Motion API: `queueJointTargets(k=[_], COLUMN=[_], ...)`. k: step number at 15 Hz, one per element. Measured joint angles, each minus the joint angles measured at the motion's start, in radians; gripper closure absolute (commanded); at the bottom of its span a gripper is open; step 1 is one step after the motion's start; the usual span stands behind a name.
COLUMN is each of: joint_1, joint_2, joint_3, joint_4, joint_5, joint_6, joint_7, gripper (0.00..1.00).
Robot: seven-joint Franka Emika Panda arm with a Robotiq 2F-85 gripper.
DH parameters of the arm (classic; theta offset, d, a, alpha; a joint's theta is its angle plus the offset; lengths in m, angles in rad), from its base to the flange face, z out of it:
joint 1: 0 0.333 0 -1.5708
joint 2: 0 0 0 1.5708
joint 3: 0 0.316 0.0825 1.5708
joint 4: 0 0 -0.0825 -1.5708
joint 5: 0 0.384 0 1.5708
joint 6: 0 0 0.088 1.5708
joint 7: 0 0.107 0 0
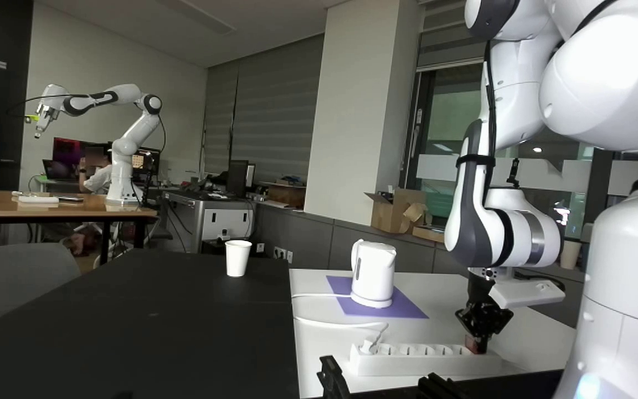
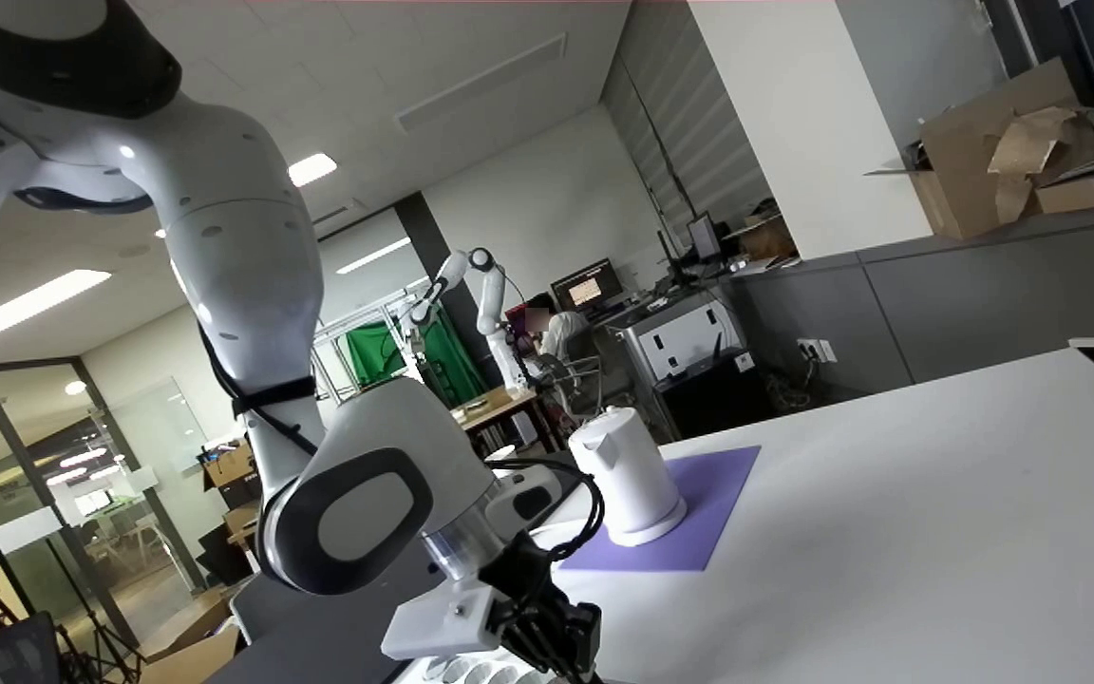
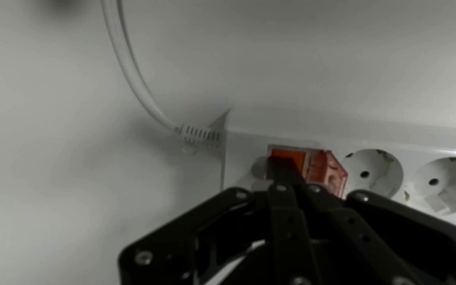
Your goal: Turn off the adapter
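End effector (image 3: 289, 172), adapter (image 3: 374, 168) beneath.

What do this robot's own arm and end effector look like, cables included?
The smooth white arm has rounded links, dark grey curved joint covers and a metallic silver band near its end. A thin black cable runs along it under a black strap. The angular black end effector has round silver screws; a white box-like housing sits beside it.

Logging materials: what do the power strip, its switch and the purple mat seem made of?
Power strip: probably hard white plastic, smooth, with a bright edge highlight in the wrist view. Switch: likely glossy plastic, its raised reddish end looking translucent. Purple mat: flat, even and matte; paper or thin foam, I can't tell which.
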Motion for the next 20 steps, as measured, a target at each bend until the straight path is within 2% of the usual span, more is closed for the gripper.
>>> queueJointTargets(k=[3,6,8,12,13,14,16,20], joint_1=[-0.011,-0.065,-0.109,-0.17,-0.173,-0.173,-0.161,-0.091], joint_2=[-0.003,-0.053,-0.133,-0.298,-0.333,-0.363,-0.418,-0.503], joint_3=[0.025,0.087,0.129,0.187,0.191,0.193,0.181,0.092], joint_4=[0.003,-0.017,-0.026,-0.025,-0.023,-0.02,-0.021,-0.022], joint_5=[-0.004,-0.047,-0.081,-0.074,-0.066,-0.049,-0.02,-0.031], joint_6=[0.0,-0.032,-0.126,-0.327,-0.379,-0.433,-0.543,-0.704], joint_7=[0.028,0.066,0.083,0.082,0.077,0.063,0.031,0.019], gripper=[1.0,1.0,1.0,1.0,0.74,0.73,0.6,0.32])
